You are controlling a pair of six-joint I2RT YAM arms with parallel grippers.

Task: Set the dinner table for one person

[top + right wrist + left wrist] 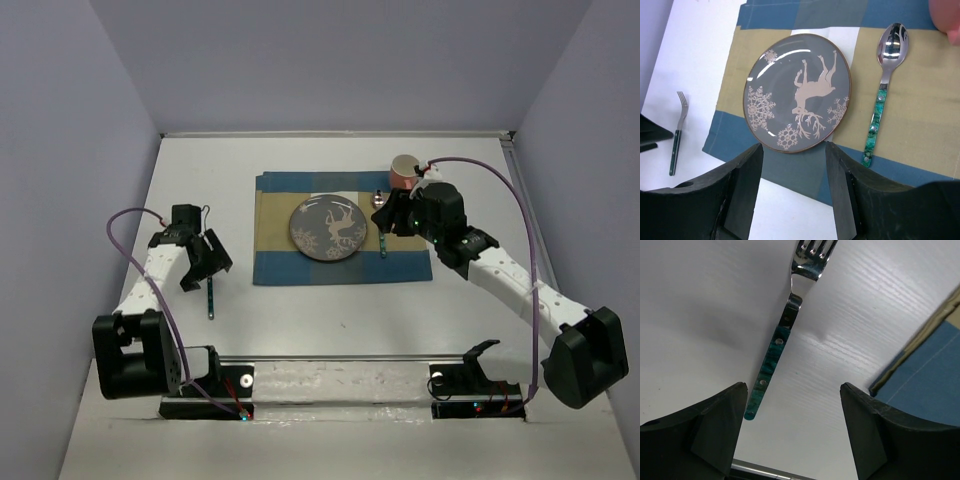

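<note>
Fork pickup at the left of the desk

From above, the fork [211, 297] lies on the bare desk [330, 320] just left of the mat [275, 220], whose plate [328, 228] and spoon [382, 240] look set. Left wrist: your left fingers [705, 425] stand released, with the handle nearer one of them, so centre it and come low before clenching. Right wrist: your right fingers [740, 185] are released and empty above the spoon.

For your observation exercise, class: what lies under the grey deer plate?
The plate rests on the blue, tan and white checked placemat, which lies on the white table. The mat's pattern directly beneath the plate is covered.
</note>
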